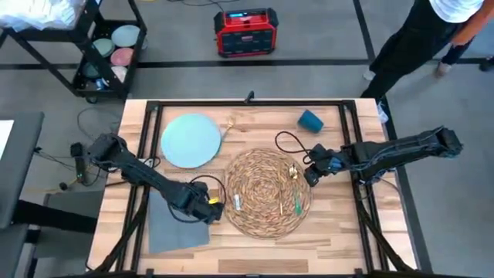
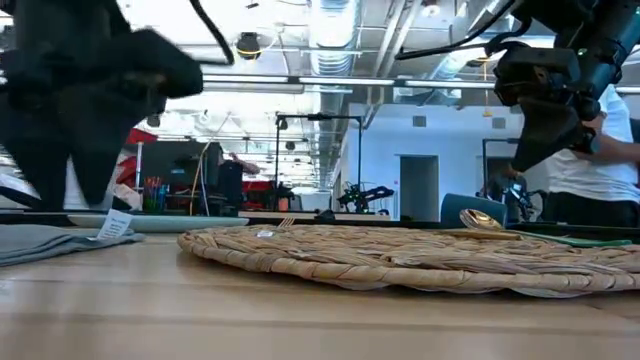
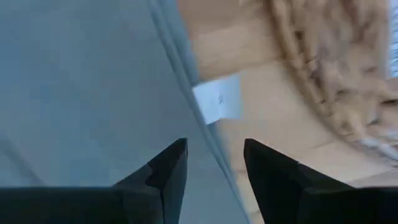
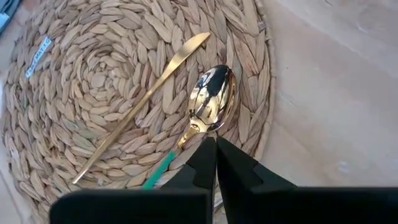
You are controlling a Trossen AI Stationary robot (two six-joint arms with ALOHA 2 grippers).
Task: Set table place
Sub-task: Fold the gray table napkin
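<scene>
High view: I've the right pincer [image 1: 311,171] closed, gripping nothing, over the spoon [image 4: 211,99] on the placemat [image 1: 266,193], mid-bench [image 1: 340,232]; left pincer [image 3: 214,165] hangs parted above the napkin [image 1: 174,224] edge to lift it.

Left end effector [image 1: 216,208] at lower centre-left of the frame, fingers parted, right end effector [image 1: 308,176] at centre-right, fingers closed together, both arms stretched inward
</scene>
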